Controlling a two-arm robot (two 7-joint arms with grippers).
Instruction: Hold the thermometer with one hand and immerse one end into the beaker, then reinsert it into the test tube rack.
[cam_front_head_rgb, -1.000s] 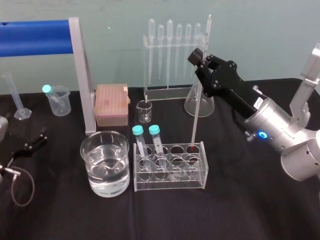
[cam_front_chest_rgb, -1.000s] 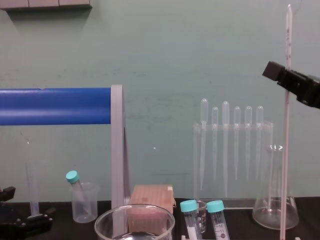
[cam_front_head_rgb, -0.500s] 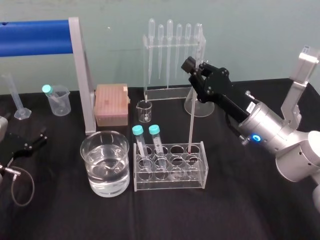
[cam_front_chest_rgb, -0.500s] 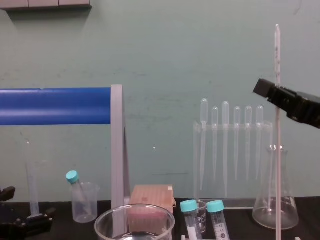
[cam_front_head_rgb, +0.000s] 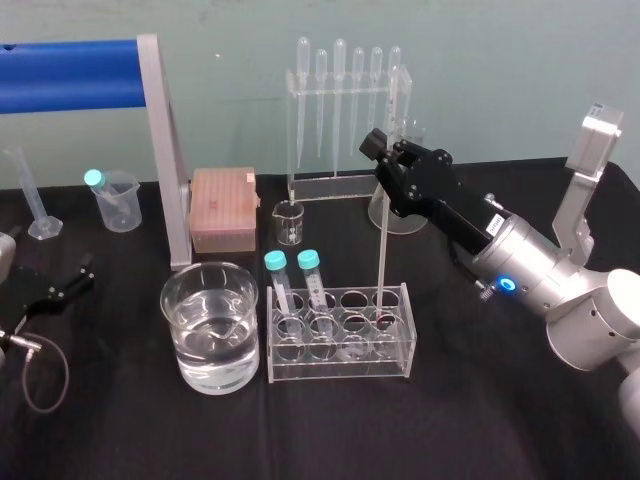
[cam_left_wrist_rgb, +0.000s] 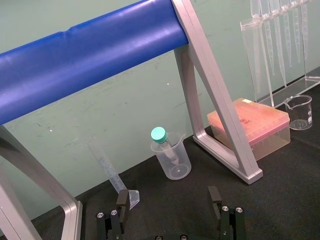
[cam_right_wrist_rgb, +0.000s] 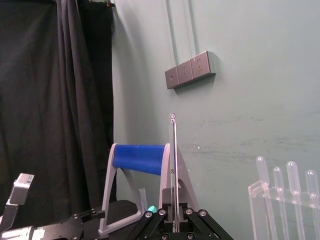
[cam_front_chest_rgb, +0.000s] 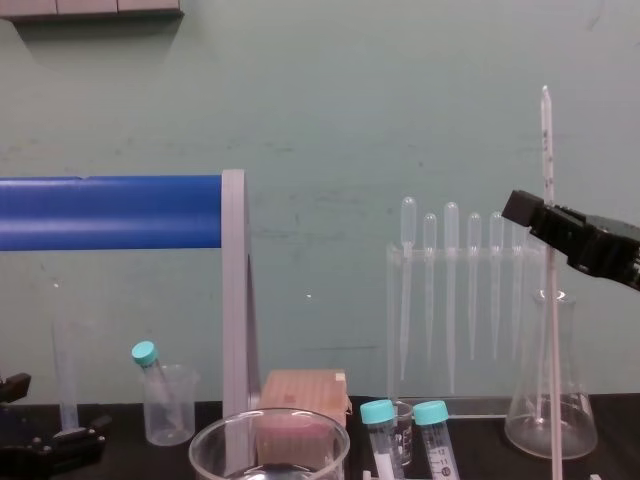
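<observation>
The right gripper reaches in from the right above the test tube rack, and its jaws are closed on the thermometer about midway up the rod. The rod stands nearly upright, with its lower end down in the rightmost cell of the rack's back row. The beaker, part full of water, stands just left of the rack with nothing in it. The pictures cannot settle whether the dip is already done. If it is, what remains is likely only to let go and draw back. If not, the rod must be lifted out, dipped in the beaker and returned. The left gripper lies parked on the dark surface at the far left. The head view gives the foot of the rod inside its cell. The chest view gives the thermometer's upper length instead, rising above the right gripper and past the tops of the pipettes. The right wrist view looks along the rod and shows it pinched between the jaws. The left wrist view shows the left gripper's fingers spread wide around nothing.
</observation>
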